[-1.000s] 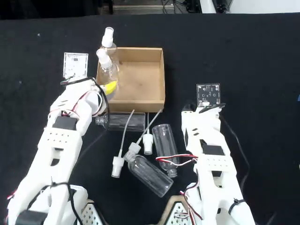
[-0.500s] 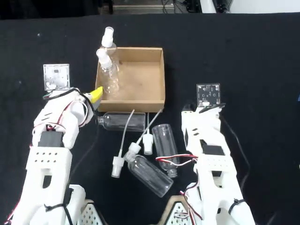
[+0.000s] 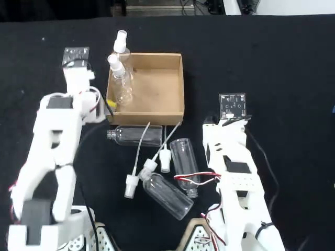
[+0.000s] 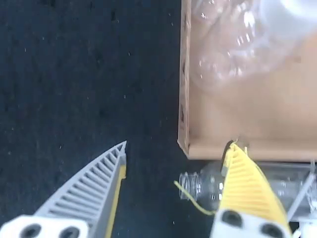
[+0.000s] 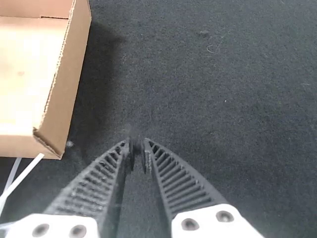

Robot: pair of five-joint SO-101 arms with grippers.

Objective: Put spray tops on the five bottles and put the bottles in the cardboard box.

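A brown cardboard box is set on the black, felt-like worktop. Two clear plastic capped bottles are stood at its far left corner. Three uncapped bottles and white tops with thin tubes are laid in front. The ribbed left tool is held wide apart, empty, over the box's near left corner. The right tool, almost closed and empty, is kept low beside the box.
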